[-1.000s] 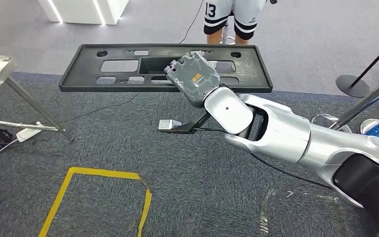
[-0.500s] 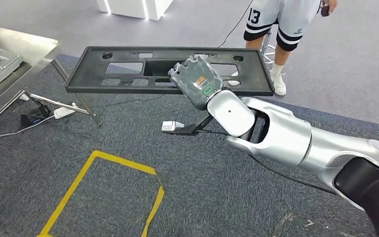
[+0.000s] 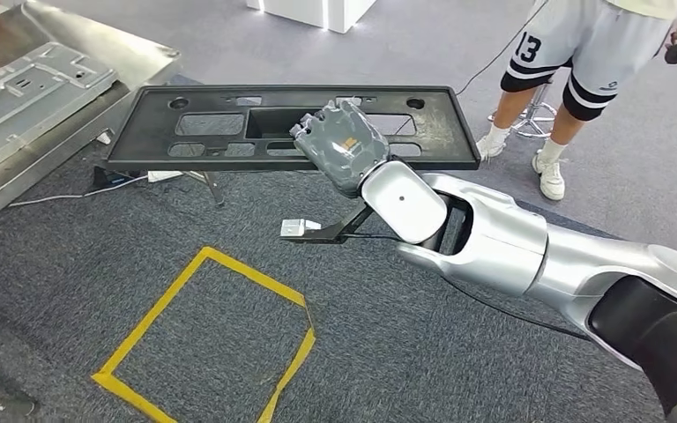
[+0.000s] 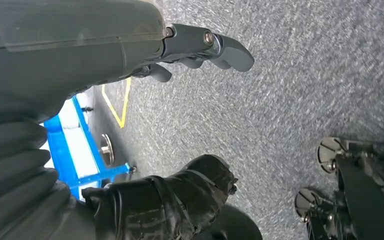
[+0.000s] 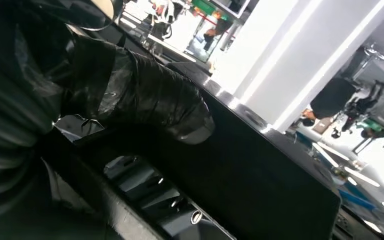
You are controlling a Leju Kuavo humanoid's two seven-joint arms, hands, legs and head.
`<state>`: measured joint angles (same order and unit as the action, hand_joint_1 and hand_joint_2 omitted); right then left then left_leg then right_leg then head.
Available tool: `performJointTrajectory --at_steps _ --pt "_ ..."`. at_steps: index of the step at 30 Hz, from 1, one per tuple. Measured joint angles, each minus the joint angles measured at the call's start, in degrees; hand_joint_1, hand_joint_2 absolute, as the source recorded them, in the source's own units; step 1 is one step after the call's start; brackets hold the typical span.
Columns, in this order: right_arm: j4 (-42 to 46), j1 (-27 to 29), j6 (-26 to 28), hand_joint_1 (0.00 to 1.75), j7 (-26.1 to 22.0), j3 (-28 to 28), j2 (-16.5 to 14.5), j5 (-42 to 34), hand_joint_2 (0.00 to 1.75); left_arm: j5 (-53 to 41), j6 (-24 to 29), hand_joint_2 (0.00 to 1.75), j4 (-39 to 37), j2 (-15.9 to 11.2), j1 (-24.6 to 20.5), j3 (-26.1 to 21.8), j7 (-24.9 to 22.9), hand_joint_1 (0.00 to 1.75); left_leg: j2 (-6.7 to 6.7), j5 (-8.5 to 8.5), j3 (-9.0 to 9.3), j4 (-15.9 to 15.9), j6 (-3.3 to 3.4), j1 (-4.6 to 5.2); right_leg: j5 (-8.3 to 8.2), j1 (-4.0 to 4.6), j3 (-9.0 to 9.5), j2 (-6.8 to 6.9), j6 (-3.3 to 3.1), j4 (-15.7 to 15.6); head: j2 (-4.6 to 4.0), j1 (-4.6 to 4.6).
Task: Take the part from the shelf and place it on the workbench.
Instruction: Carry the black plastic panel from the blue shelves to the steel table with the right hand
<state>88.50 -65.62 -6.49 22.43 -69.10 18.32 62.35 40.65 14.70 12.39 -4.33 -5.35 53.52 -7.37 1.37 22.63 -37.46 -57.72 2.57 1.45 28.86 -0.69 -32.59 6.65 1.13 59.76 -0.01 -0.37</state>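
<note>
The right hand (image 3: 342,143) is grasping the black part (image 3: 229,123), a long flat panel with several cut-out openings. The hand is clamping the panel's near edge, right of the panel's middle, with the back of the hand facing up and the fingers (image 3: 317,123) reaching over the top surface. In the right wrist view the thick thumb (image 5: 150,97) is pressing against the dark surface of the part (image 5: 260,165), beside one of its openings. The panel is hanging level above the grey carpet (image 3: 405,352), extending well to the left of the hand and a shorter way to its right. The silver right arm (image 3: 494,238) is reaching in from the lower right.

The left hand (image 4: 180,45) is hanging released above the carpet (image 4: 290,75), its dark fingers (image 4: 230,50) spread apart and holding nothing.

Outward from the part, the metal workbench (image 3: 79,115) is standing at the far left, its near corner passing under the panel's left end; whether the two are touching cannot be told. A stamped grey sheet-metal piece (image 3: 26,88) is lying on the workbench. A yellow tape outline (image 3: 203,339) is marking the carpet near and left of the hand. A person (image 3: 582,62) in grey shorts is standing at the far right, beyond the panel's right end.
</note>
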Motion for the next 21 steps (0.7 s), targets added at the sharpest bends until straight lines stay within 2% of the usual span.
performJointTrajectory --at_steps 1,3,4,5,6,7,8,10,11,12,13,14,15,16,18,19,20,21 --pt "0.0 -0.1 0.0 1.75 0.0 0.0 0.0 0.0 1.75 0.0 0.0 1.75 0.0 0.0 0.1 0.0 0.0 0.00 -0.62 -0.22 0.79 0.8 0.17 -0.21 0.86 0.04 -0.47 -1.54 0.13 1.3 0.01 0.07" --pt "-0.1 -0.1 0.0 1.75 0.0 0.0 0.1 0.0 1.75 0.1 0.0 1.75 0.0 0.0 0.0 0.0 0.0 0.00 -1.91 -0.38 1.68 1.6 0.51 -0.44 3.55 0.10 -3.75 -5.25 0.13 7.5 0.01 0.22" --pt "-0.1 0.1 0.0 1.75 0.0 0.0 0.1 0.0 1.75 0.1 0.0 1.75 0.0 0.0 -0.1 0.0 0.0 0.00 -2.61 -0.35 1.71 1.5 0.66 -0.46 4.70 0.13 -6.02 -6.20 0.11 11.2 0.01 0.23" --pt "-0.2 0.3 0.0 1.75 0.0 0.0 0.1 0.0 1.75 0.1 0.0 1.75 0.0 0.0 -0.3 0.0 0.0 0.00 -3.46 -0.27 1.70 1.4 0.70 -0.51 5.04 0.07 -7.84 -6.60 0.21 13.8 0.01 0.30" --pt "-0.2 0.6 0.0 1.75 -0.1 0.0 0.1 0.0 1.75 0.1 0.0 1.75 0.0 0.0 -0.4 0.0 0.0 0.00 -4.39 -0.14 1.66 1.2 0.65 -0.61 4.31 -0.08 -8.73 -6.74 0.36 14.5 0.01 0.30" --pt "-0.3 0.8 0.0 1.75 -0.1 0.0 0.1 0.0 1.75 0.1 0.0 1.75 0.0 0.0 -0.4 0.1 0.1 0.00 -5.35 0.07 1.60 0.8 0.51 -0.77 2.55 -0.28 -8.46 -6.85 0.56 12.9 0.01 0.31" --pt "-0.3 0.8 0.0 1.75 -0.1 0.0 0.1 0.0 1.75 0.1 0.0 1.75 0.0 0.0 -0.4 0.1 0.1 0.00 -6.34 0.39 1.47 0.2 0.26 -0.98 0.17 -0.60 -7.15 -7.32 0.84 9.5 0.00 0.35" --pt "-0.4 0.6 0.0 1.75 -0.1 0.0 0.1 0.1 1.75 0.1 0.0 1.75 0.0 0.0 -0.3 0.1 0.1 0.00 -8.05 1.17 0.77 -1.3 -0.48 -1.29 -2.55 -1.17 -4.40 -9.50 1.27 3.1 0.00 0.34" --pt "-0.4 0.5 0.0 1.75 -0.2 0.0 0.1 0.1 1.75 0.1 0.1 1.75 0.0 -0.1 -0.3 0.1 0.1 0.00 -8.71 1.42 0.28 -1.9 -0.84 -1.39 -2.88 -1.22 -3.68 -10.14 1.19 1.5 0.00 0.32" --pt "-0.4 0.5 -0.1 1.75 -0.2 0.0 0.1 0.1 1.75 0.1 0.1 1.75 0.0 -0.1 -0.2 0.1 0.1 0.00 -9.32 1.49 -0.17 -2.2 -1.18 -1.47 -2.59 -1.06 -3.57 -10.28 0.92 1.2 0.00 0.31" --pt "-0.4 0.5 -0.1 1.75 -0.2 0.0 0.0 0.1 1.75 0.1 0.0 1.75 0.0 -0.1 -0.1 0.1 0.1 0.00 -9.94 1.41 -0.49 -2.3 -1.46 -1.60 -2.69 -0.85 -3.52 -9.49 0.43 1.2 0.01 0.32" --pt "-0.4 0.5 -0.1 1.75 -0.2 0.0 -0.1 0.1 1.75 0.1 0.0 1.75 0.0 -0.2 0.1 0.1 0.1 0.00 -10.03 1.36 -0.71 -2.2 -1.69 -1.71 -2.75 -0.75 -3.39 -8.70 0.00 1.0 0.01 0.36" --pt "-0.4 0.4 -0.1 1.75 -0.2 0.0 -0.1 0.1 1.75 0.1 0.0 1.75 0.0 -0.1 0.2 0.1 0.1 0.00 -9.12 1.57 -0.97 -2.6 -1.95 -1.67 -2.82 -0.74 -3.17 -8.00 -0.39 0.8 0.01 0.24" --pt "-0.5 0.3 -0.1 1.75 -0.2 0.0 -0.2 0.1 1.75 0.1 -0.1 1.75 0.0 -0.1 0.2 0.1 0.1 0.00 -7.45 2.25 -1.62 -3.9 -2.21 -1.64 -2.86 -0.75 -2.88 -7.27 -0.80 0.6 0.01 0.08" --pt "-0.5 0.0 -0.1 1.75 -0.2 0.0 -0.2 0.2 1.75 0.1 -0.1 1.75 0.0 0.0 0.1 0.1 0.1 0.00 -3.46 4.89 -4.44 -9.6 -2.67 -1.61 -2.75 -0.58 -2.41 -5.92 -1.31 0.2 0.00 -0.31" --pt "-0.5 0.0 -0.2 1.75 -0.2 0.0 -0.2 0.2 1.75 0.1 -0.2 1.75 0.0 0.0 0.0 0.1 0.1 0.00 -2.46 6.27 -6.40 -13.3 -2.80 -1.75 -2.63 -0.44 -2.29 -5.17 -1.45 0.2 0.00 -0.34" --pt "-0.5 0.0 -0.2 1.75 -0.2 0.0 -0.2 0.2 1.75 0.1 -0.2 1.75 0.0 0.0 0.0 0.2 0.1 0.00 -2.01 7.05 -8.02 -16.1 -2.85 -1.86 -2.49 -0.34 -2.19 -4.40 -1.49 0.2 0.00 -0.36" --pt "-0.6 0.0 -0.2 1.75 -0.3 0.0 -0.2 0.2 1.75 0.1 -0.2 1.75 0.0 0.0 0.0 0.2 0.1 0.00 -1.82 6.87 -8.77 -17.1 -2.82 -1.92 -2.31 -0.28 -2.08 -3.57 -1.49 0.2 0.00 -0.34"
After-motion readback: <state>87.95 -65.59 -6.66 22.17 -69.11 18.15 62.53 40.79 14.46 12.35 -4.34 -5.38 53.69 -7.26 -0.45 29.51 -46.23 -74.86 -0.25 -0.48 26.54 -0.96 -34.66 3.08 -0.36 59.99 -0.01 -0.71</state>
